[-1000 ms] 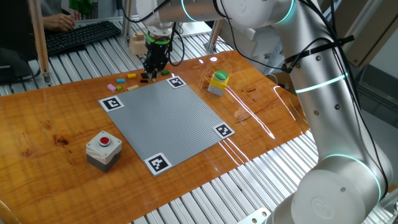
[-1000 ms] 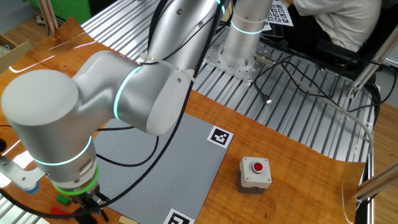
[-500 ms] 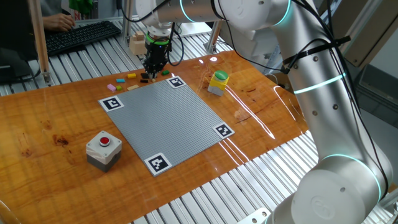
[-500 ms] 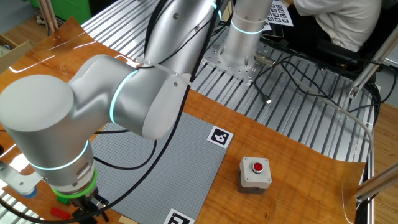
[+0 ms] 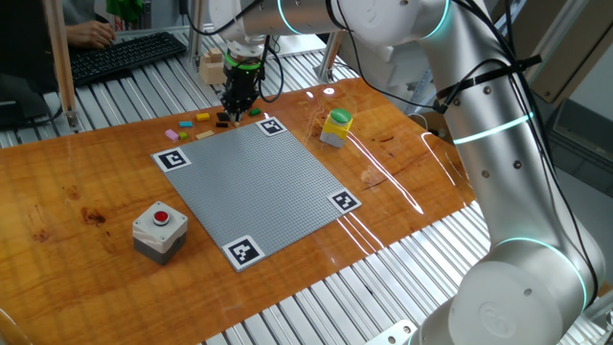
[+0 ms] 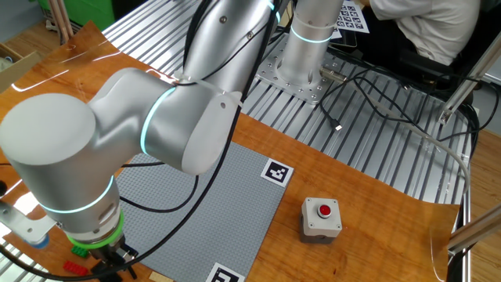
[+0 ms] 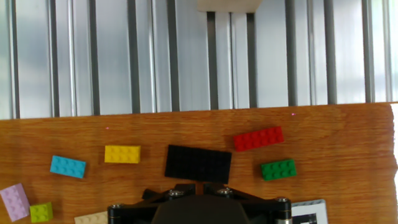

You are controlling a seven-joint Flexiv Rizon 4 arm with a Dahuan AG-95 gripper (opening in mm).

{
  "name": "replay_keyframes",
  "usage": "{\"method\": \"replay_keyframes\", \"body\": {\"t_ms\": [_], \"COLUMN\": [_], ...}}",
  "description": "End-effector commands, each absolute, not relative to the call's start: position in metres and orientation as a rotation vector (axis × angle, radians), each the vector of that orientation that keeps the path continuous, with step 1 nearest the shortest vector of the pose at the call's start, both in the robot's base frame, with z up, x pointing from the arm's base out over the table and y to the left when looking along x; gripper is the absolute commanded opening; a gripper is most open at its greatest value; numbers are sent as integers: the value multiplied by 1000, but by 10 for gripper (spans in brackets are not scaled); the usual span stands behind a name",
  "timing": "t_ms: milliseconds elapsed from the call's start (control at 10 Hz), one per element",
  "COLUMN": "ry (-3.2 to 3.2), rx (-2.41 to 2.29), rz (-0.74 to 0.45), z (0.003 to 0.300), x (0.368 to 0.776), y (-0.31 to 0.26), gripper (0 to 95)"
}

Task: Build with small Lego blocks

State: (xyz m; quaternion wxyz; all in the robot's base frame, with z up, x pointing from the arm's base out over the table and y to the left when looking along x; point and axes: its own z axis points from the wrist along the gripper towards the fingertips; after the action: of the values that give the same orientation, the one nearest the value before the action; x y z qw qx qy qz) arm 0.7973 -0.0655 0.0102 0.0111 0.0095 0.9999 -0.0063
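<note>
Fingers (image 5: 234, 110) of the gripper point straight down at the far edge of the desk (image 5: 402, 182), closed together; whether they pinch a brick is hidden. Small Lego blocks lie around them on the wood: black (image 7: 198, 163), red (image 7: 259, 138), green (image 7: 278, 169), yellow (image 7: 122, 154), blue (image 7: 68, 166).

gripper (image 5: 237, 112) jaws pinch in tight now compared to a second ago, hand itself basically doesn't move
</note>
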Motion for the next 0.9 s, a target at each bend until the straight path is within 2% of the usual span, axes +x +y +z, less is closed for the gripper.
{"method": "replay_keyframes", "body": {"t_ms": [100,500,900], "ry": [3113,3117,3116], "rx": [50,45,-17], "rz": [-1,7,-3], "z": [13,26,22], "x": [797,798,797], "y": [-64,-61,-64], "gripper": [0,0,0]}}
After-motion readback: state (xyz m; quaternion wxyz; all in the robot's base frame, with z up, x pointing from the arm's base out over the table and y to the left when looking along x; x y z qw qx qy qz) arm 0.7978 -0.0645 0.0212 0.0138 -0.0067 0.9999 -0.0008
